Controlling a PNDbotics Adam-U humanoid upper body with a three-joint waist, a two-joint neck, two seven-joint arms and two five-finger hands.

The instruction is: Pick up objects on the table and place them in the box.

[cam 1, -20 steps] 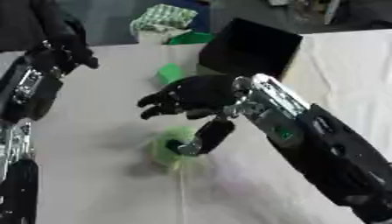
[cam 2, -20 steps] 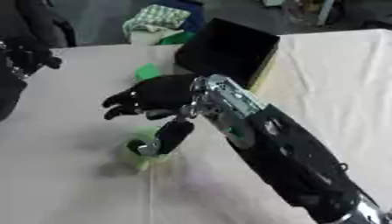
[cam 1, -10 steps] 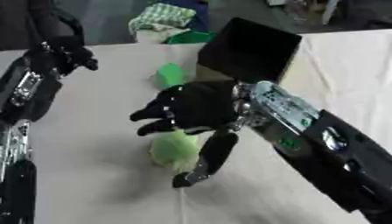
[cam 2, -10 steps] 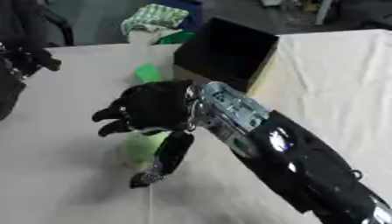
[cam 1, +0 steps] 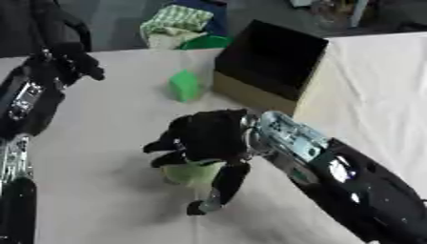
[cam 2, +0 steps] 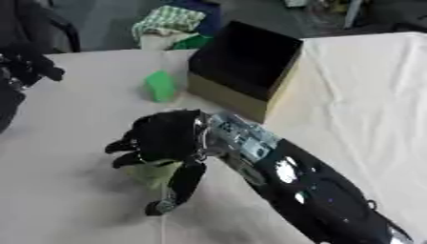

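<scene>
A pale green rounded object (cam 1: 193, 174) lies on the white tablecloth in the middle. My right hand (cam 1: 208, 136) covers it from above, fingers reaching over its left side and the thumb (cam 1: 218, 188) stretched down along its right side to the cloth. Most of the object is hidden under the palm. A small green block (cam 1: 184, 86) stands upright farther back. Just right of it is the black open box (cam 1: 271, 62) with tan sides. My left hand (cam 1: 71, 64) hangs at the upper left with relaxed fingers, holding nothing.
A green-and-white checked cloth (cam 1: 177, 19) and a bright green item (cam 1: 204, 43) lie beyond the table's far edge, to the left of the box. My left forearm (cam 1: 25, 105) runs down the left side. White cloth (cam 1: 375, 81) stretches right of the box.
My right hand has come down over the pale green object and its fingers are still open. The left hand stays where it was.
</scene>
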